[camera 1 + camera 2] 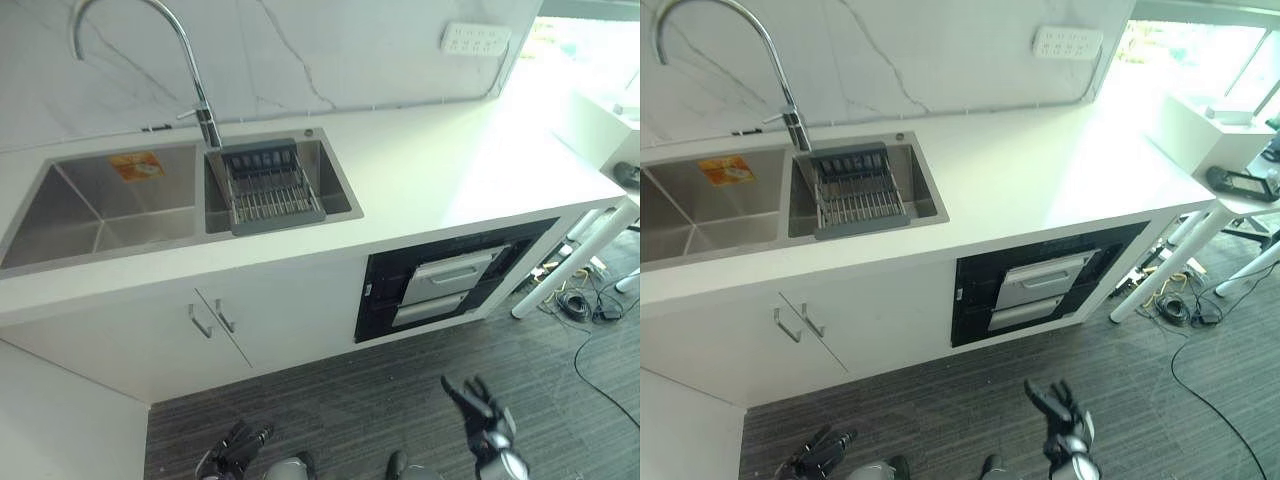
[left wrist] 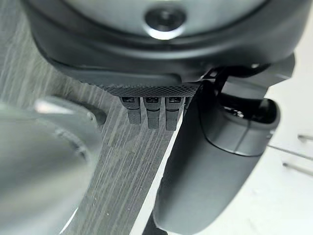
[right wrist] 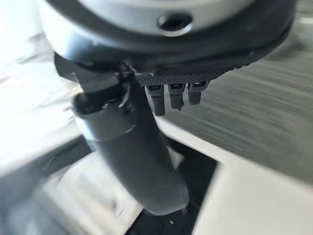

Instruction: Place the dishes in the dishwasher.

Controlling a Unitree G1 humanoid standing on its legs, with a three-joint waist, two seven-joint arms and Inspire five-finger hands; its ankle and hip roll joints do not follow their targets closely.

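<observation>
We look down on a counter [image 1: 440,170] running across our twelve o'clock. A double sink [image 1: 100,205] is set into it at ten o'clock, the tap [image 1: 195,90] standing behind the divider between the basins. A drain rack [image 1: 268,185] sits in the right basin. Below the sink are cabinet doors [image 1: 215,320]; to their right, at one o'clock, the dishwasher [image 1: 455,280] sits under the counter. A socket strip [image 1: 475,40] is on the wall behind. At two o'clock a table leg [image 1: 570,262] slants to the floor [image 1: 380,400].
</observation>
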